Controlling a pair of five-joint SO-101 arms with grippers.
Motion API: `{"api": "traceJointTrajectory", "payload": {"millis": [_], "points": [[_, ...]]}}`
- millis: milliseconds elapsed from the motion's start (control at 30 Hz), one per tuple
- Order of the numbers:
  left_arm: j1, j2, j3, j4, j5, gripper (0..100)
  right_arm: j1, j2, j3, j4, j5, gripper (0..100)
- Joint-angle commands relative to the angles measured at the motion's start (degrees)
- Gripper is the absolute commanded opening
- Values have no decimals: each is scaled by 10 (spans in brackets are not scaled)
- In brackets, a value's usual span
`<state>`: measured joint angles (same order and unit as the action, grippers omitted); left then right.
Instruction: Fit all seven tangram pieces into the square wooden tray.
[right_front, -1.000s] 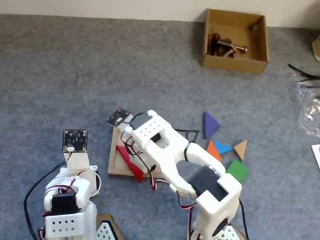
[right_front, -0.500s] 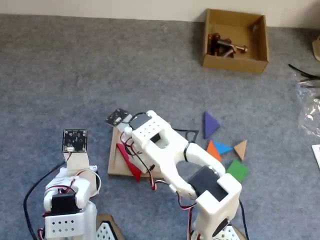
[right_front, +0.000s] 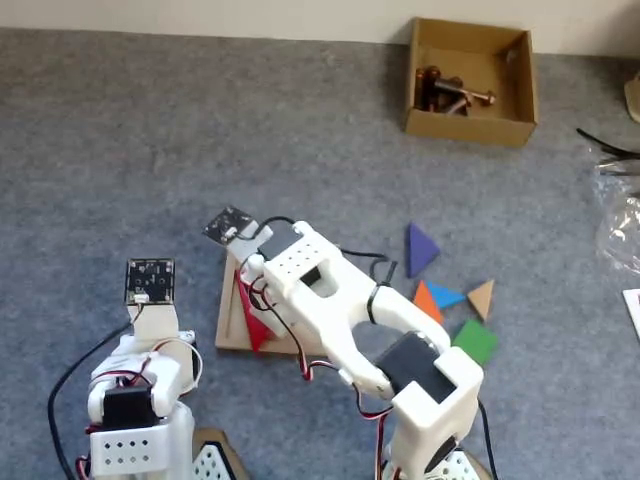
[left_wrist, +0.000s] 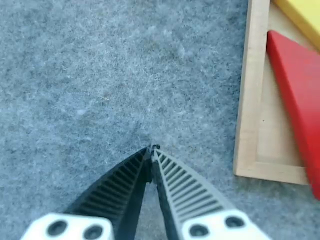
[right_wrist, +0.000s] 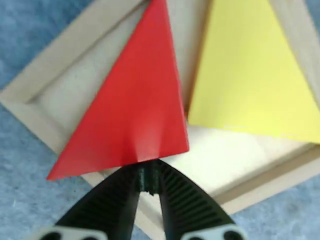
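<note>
The square wooden tray (right_front: 226, 338) lies on the grey carpet with my right arm stretched over it. Inside the tray (right_wrist: 60, 55), a yellow triangle (right_wrist: 245, 80) lies flat. Beside it sits a red triangle (right_wrist: 135, 110) with one corner over the rim. My right gripper (right_wrist: 150, 182) is shut, its tips touching a short edge of the red triangle. In the high view the red triangle (right_front: 252, 322) peeks out beside that arm. My left gripper (left_wrist: 151, 150) is shut over bare carpet, just off the tray's corner (left_wrist: 247, 100), holding nothing.
Loose pieces lie on the carpet right of the tray: a purple triangle (right_front: 420, 247), orange (right_front: 427, 300), blue (right_front: 447, 296) and tan (right_front: 482, 297) triangles, and a green piece (right_front: 474, 341). A cardboard box (right_front: 470, 80) stands at the back.
My right gripper has moved away from its base, up and left across the tray. The red triangle went with it, and its corner sticks out less over the tray's near edge. The left arm is still.
</note>
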<state>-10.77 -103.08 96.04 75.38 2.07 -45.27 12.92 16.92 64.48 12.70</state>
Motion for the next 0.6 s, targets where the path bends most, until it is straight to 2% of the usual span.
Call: {"api": "traceJointTrajectory", "payload": {"millis": [0,567], "points": [[-5,4,12,4,1,5,-7,-8,-29,-25,-1,6],[-5,4,12,4,1,5,-37,-10,-30,-83,-2,7]]}}
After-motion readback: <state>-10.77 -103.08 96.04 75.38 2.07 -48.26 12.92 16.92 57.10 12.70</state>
